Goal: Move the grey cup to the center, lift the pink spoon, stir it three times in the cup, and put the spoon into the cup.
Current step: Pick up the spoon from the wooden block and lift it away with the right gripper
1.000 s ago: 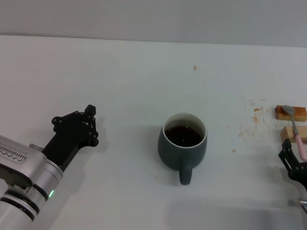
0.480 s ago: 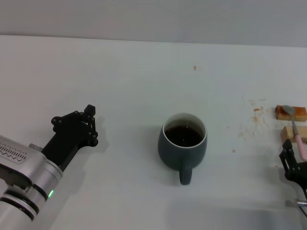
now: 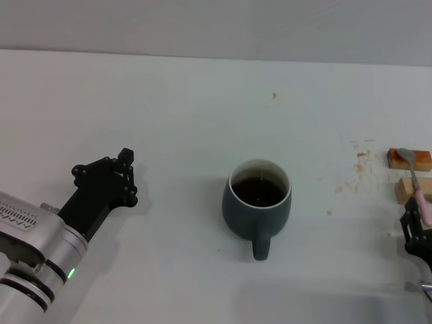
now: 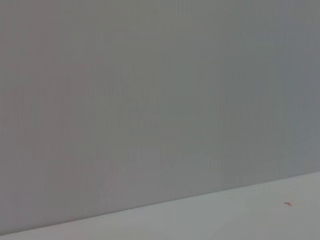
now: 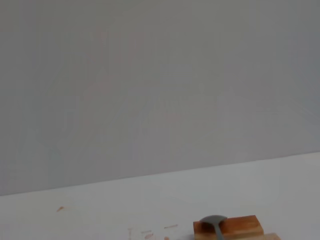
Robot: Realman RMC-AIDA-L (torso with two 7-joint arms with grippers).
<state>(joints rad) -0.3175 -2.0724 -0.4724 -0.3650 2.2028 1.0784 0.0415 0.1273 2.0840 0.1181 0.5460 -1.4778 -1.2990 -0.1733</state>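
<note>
The grey cup [image 3: 257, 202] holds dark liquid and stands mid-table, its handle [image 3: 260, 248] pointing toward me. The pink spoon [image 3: 423, 204] lies at the far right across two tan wooden blocks, with its silver bowl [image 3: 405, 156] on the farther block. The right wrist view shows that bowl [image 5: 213, 220] on a block [image 5: 235, 226]. My right gripper [image 3: 416, 231] sits at the right edge, just nearer than the spoon's handle end, partly out of view. My left gripper [image 3: 128, 176] is closed and empty, well to the left of the cup.
Two tan wooden blocks [image 3: 409, 159] [image 3: 403, 190] sit under the spoon. Small orange crumbs and stains [image 3: 358, 169] lie left of them. The left wrist view shows only the grey wall and the table's far edge [image 4: 200, 210].
My right gripper has closed partway. The cup, the spoon and the left arm have not moved.
</note>
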